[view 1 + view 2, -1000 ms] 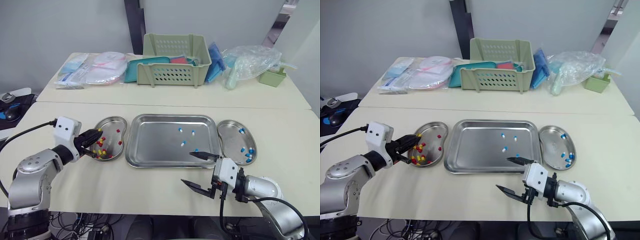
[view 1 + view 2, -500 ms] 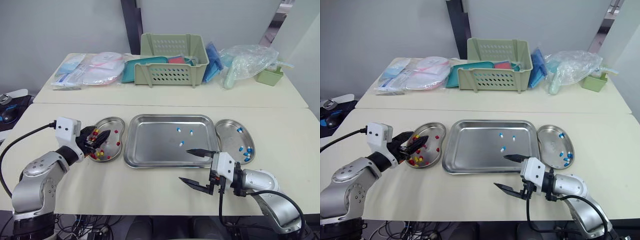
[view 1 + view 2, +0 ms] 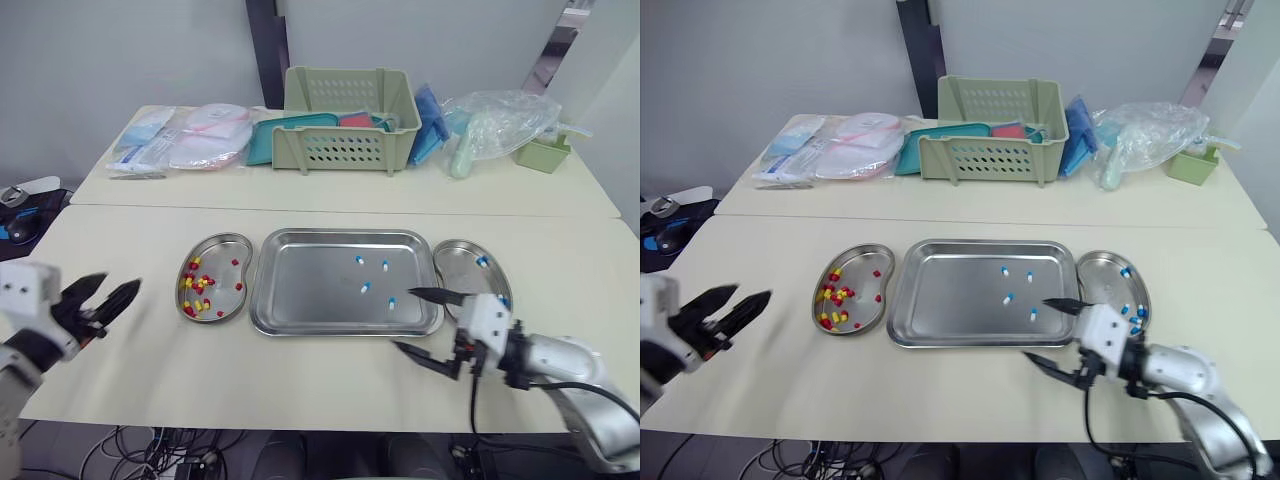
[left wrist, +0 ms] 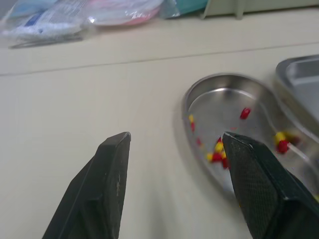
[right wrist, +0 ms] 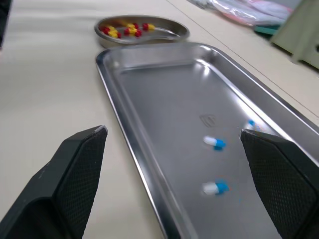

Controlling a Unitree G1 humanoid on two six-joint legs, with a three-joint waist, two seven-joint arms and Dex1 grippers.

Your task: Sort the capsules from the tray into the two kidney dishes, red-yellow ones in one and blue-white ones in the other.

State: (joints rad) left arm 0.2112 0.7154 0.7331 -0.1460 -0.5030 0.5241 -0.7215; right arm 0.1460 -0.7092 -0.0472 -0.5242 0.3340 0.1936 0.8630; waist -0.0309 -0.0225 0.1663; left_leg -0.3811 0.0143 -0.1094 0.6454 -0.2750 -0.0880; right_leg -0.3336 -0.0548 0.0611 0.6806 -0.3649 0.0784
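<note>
The steel tray (image 3: 300, 300) lies mid-table with several blue-white capsules (image 3: 366, 287) in its right half. To its left, a kidney dish (image 3: 228, 255) holds red-yellow capsules (image 3: 195, 295). Another kidney dish (image 3: 455, 275) on the tray's right holds blue-white capsules (image 3: 483, 262). My left gripper (image 3: 120, 284) is open and empty, well left of the left dish. In the left wrist view that dish (image 4: 224, 97) lies ahead of the gripper (image 4: 177, 137). My right gripper (image 3: 403, 318) is open and empty at the tray's front right corner. The right wrist view looks across the tray (image 5: 164, 89) at three capsules (image 5: 215, 143).
On the back table stand a green basket (image 3: 350, 118), a teal tray (image 3: 275, 135), flat packets (image 3: 180, 140), a clear plastic bag (image 3: 500, 120) and a small green container (image 3: 545, 155). Bare tabletop (image 3: 250, 370) runs along the front edge.
My left gripper has pulled back from over the left dish, toward the table's left front. My right gripper has shifted right, closer to the tray's corner. The left one has opened, and the right one stayed open.
</note>
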